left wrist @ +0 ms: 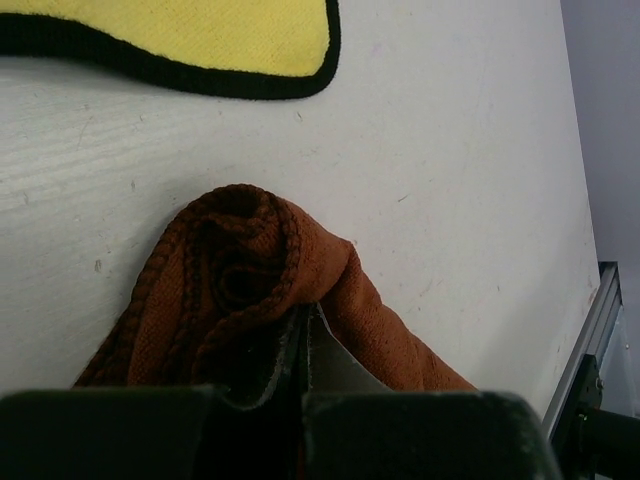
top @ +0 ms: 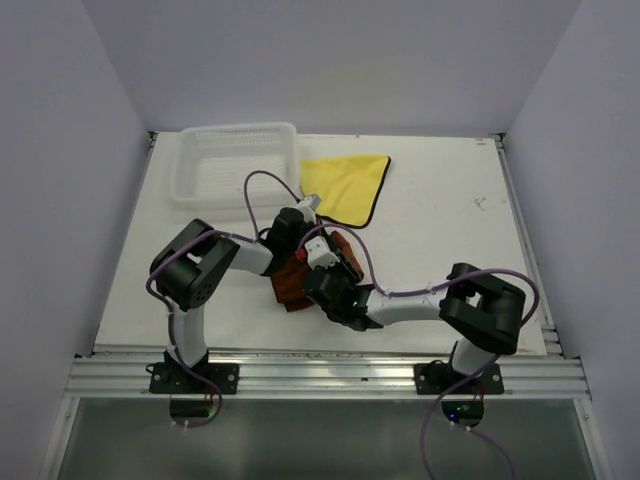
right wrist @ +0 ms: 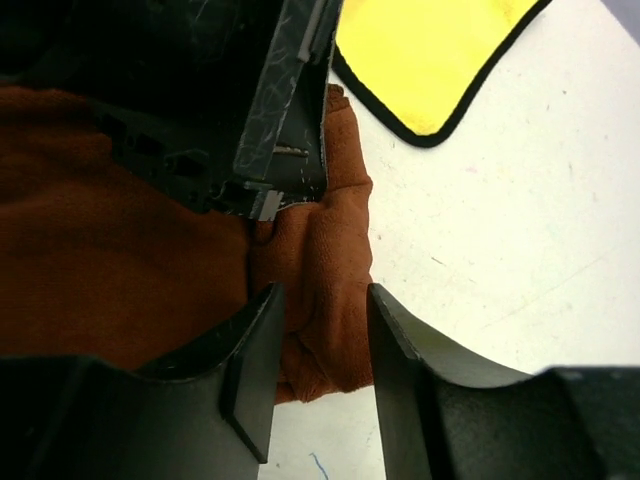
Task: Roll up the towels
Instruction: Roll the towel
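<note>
The rust-brown towel lies bunched and partly rolled at mid-table, under both grippers. In the left wrist view its coiled end sits just ahead of my left gripper, whose jaws are pressed together with the cloth pinched at their tips. My right gripper is open, its jaws straddling a fold of the same towel without closing on it. In the top view the left gripper and right gripper nearly meet. The yellow towel with its dark hem lies flat farther back; it also shows in both wrist views.
A white mesh basket stands at the back left, next to the yellow towel. The white table has bare surface to the right. A metal rail runs along the near edge. White walls enclose the table.
</note>
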### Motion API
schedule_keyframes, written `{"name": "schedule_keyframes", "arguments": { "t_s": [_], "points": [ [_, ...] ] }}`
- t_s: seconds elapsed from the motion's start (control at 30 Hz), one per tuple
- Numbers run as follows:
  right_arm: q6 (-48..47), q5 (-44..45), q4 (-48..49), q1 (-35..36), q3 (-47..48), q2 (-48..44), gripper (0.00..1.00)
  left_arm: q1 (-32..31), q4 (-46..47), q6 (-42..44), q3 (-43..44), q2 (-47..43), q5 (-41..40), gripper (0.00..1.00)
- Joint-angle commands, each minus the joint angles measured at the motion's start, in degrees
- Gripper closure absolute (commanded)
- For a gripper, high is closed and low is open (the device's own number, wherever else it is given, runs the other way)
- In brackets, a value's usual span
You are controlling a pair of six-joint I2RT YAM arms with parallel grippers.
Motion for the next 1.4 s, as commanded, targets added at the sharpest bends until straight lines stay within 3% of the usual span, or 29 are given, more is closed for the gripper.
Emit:
{"name": "schedule_keyframes", "arguments": {
  "t_s": [0.0, 0.2, 0.4, 0.47, 0.63, 1.0, 1.1, 1.37],
  "points": [
    [6.1, -2.1, -1.4, -0.4, -1.0, -6.2, 0.56, 0.2, -8.3, 3.0, -3.6, 1.5, -7.2, 1.00],
    [16.2, -7.8, -5.6, -3.1, -6.3, -19.4, 0.54, 0.2, -7.8, 2.7, -4.4, 0.9, -7.4, 1.00],
    [31.4, -33.5, -3.6, -18.8, -12.6, -27.5, 0.50, 0.2, -6.8, 2.6, -5.1, 0.2, -7.8, 1.00],
    [33.2, -41.0, -3.1, -24.1, -12.6, -27.0, 0.47, 0.2, -6.5, 2.5, -5.6, 0.1, -7.9, 1.00],
    [35.4, -47.5, -4.5, -29.0, -9.4, -22.4, 0.38, 0.2, -5.9, 2.4, -6.2, 0.0, -8.0, 1.00],
    [39.4, -55.6, 2.0, -30.9, -9.7, -12.8, 0.36, 0.2, -5.7, 2.4, -7.2, -0.5, -8.2, 1.00],
    [39.9, -57.0, 3.6, -30.9, -10.8, -12.2, 0.37, 0.2, -5.6, 2.5, -7.5, -0.7, -8.7, 1.00],
    [39.6, -61.3, 7.6, -30.9, -14.3, -10.3, 0.60, 0.2, -7.0, 2.3, -7.9, -1.5, -10.5, 1.00]
  ]
}}
